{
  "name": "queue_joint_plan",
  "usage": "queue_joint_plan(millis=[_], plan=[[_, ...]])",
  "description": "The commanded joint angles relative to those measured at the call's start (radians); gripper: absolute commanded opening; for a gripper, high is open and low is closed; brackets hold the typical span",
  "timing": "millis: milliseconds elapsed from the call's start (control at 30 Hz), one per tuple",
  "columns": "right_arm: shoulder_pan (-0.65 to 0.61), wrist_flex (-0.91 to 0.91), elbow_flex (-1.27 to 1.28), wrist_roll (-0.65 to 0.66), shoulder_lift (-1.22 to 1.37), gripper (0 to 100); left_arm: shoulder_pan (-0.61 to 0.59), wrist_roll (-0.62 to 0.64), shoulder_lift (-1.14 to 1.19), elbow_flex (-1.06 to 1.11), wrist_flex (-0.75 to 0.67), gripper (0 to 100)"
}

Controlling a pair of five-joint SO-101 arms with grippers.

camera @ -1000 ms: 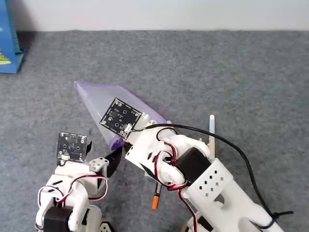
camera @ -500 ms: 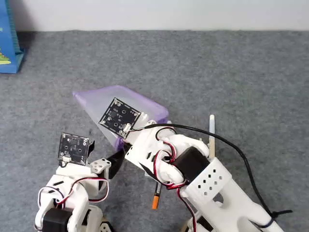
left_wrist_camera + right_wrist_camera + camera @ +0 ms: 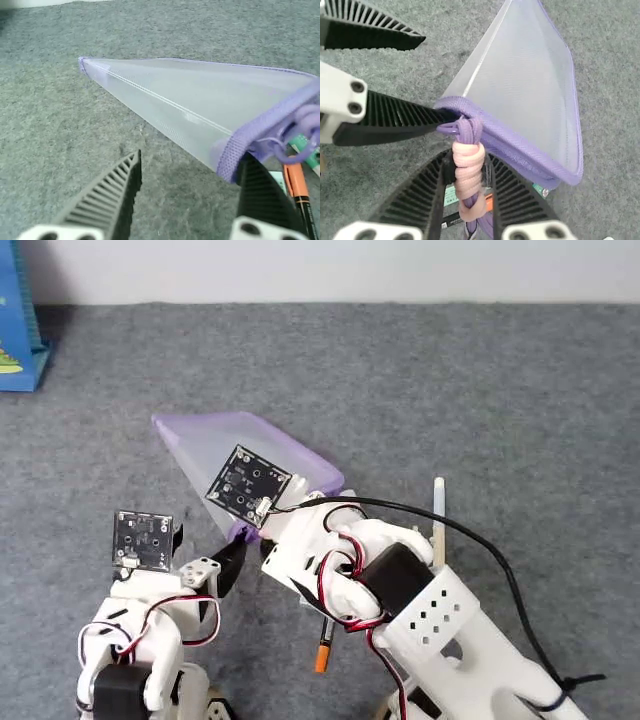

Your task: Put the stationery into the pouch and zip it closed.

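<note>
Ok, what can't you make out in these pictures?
High view: the pouch's zipper end lies under the right arm, so how far it's zipped is unclear.
High view: the orange pen's upper part is hidden by that arm.
Left wrist view: a green item is cut off by the edge and the pouch corner.
Right wrist view: the right gripper and pull cord cover what lies beneath.

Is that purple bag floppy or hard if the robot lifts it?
Probably floppy: the pouch is thin, see-through material that creases along a fold. It looks light, so it would likely sag or swing when lifted by the cord in the right claw. Its smooth sides might slip.
</note>
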Motion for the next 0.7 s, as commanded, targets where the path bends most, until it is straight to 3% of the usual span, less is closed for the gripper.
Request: queue_joint_plan(millis=[0, 367, 667], plan=[[0.002, 0.016, -0.014, 0.012, -0.013, 0.9, -0.006, -0.005, -0.015, -0.004, -0.031, 23], [0.008, 0.076, 0.005, 0.014, -0.147, 0.9, -0.003, -0.011, -0.015, -0.005, -0.041, 1], [0.177, 0.102, 0.015, 0.049, -0.148, 0.9, -0.011, -0.011, -0.015, -0.005, -0.046, 1]])
